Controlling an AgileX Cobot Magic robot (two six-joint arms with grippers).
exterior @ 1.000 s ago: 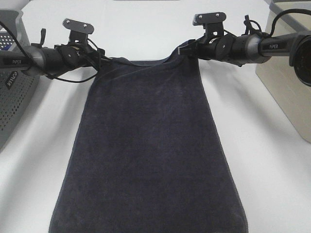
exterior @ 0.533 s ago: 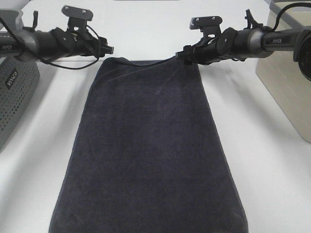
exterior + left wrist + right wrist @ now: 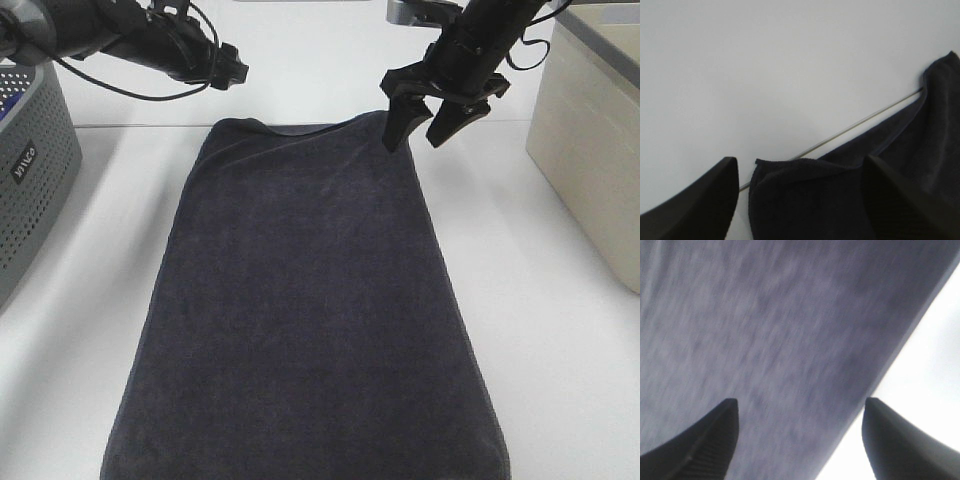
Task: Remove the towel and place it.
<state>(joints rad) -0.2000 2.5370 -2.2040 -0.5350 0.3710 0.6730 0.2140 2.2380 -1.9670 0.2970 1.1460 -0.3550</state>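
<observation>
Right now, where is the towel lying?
The towel lies flat on the white table, centred in the exterior high view, between the grey basket on the left and the beige box on the right.

We read one marking only: white lettering on side of grey perforated basket (image 3: 35, 165), at left edge of exterior high view, tilted, partly cut off, roughly "VIVCO" — spelling uncertain. We find no other legible text, number or sign in either wrist view.
</observation>
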